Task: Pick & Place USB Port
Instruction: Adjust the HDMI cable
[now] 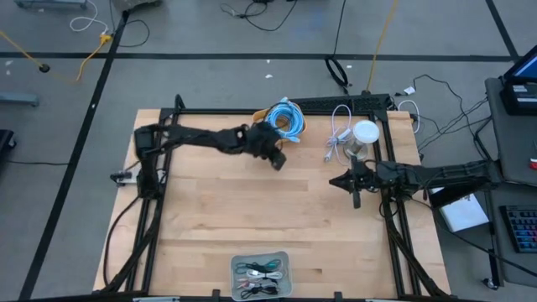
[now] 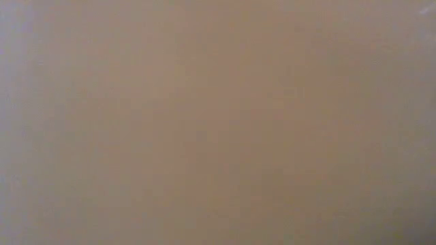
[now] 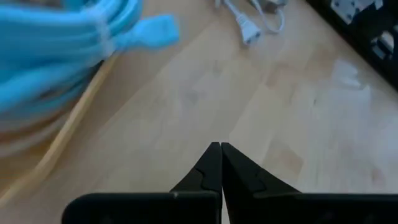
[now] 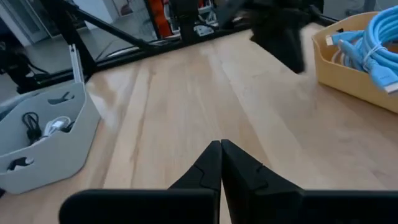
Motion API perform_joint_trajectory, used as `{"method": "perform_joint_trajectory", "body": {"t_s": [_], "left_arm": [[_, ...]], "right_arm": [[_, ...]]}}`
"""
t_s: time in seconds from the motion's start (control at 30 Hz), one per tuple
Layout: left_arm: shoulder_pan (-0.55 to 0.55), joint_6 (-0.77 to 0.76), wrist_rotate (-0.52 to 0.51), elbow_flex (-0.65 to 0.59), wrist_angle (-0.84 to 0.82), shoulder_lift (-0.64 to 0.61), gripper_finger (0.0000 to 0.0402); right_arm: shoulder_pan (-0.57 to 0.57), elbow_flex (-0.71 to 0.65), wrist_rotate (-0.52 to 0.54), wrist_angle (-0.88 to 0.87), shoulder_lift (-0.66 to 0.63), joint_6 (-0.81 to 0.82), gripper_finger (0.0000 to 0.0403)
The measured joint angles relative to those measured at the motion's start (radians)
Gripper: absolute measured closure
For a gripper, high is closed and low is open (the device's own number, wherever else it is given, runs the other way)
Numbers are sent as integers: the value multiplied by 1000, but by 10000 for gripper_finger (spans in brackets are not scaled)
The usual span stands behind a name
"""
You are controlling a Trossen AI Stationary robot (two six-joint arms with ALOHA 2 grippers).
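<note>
A coil of blue cable [image 1: 285,117] lies in a yellow bin [image 4: 348,74] at the table's far middle, one blue plug end [image 3: 155,31] hanging over the bin's rim. I cannot make out a USB port among the cables. My left gripper [image 1: 278,161] is shut and empty, slanting down over bare wood just near-side of the bin; its shut tips [image 3: 221,149] show in the left wrist view. My right gripper [image 1: 336,180] waits at the right side, shut and empty [image 4: 221,146], pointing toward the table's left.
A white cable [image 1: 340,134] and a white round object [image 1: 366,132] lie at the far right. A grey tray [image 1: 260,275] holding small cables sits at the near edge. The low view shows only a flat tan surface. Bare wood lies between both grippers.
</note>
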Motion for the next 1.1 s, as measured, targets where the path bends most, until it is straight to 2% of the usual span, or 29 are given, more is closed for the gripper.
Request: {"method": "perform_joint_trajectory", "body": {"t_s": [0.13,0.27,0.53,1.1], "left_arm": [[22,2,72,141,-33,102,401],[20,29,63,223,-117,162,401],[50,-16,-119,222,-300,173,401],[92,4,-129,221,-180,172,402]], "right_arm": [[0,2,-1,-4,4,14,403],[2,3,-3,-1,6,28,403],[2,5,-24,9,6,34,403],[3,6,-61,11,6,90,403]]}}
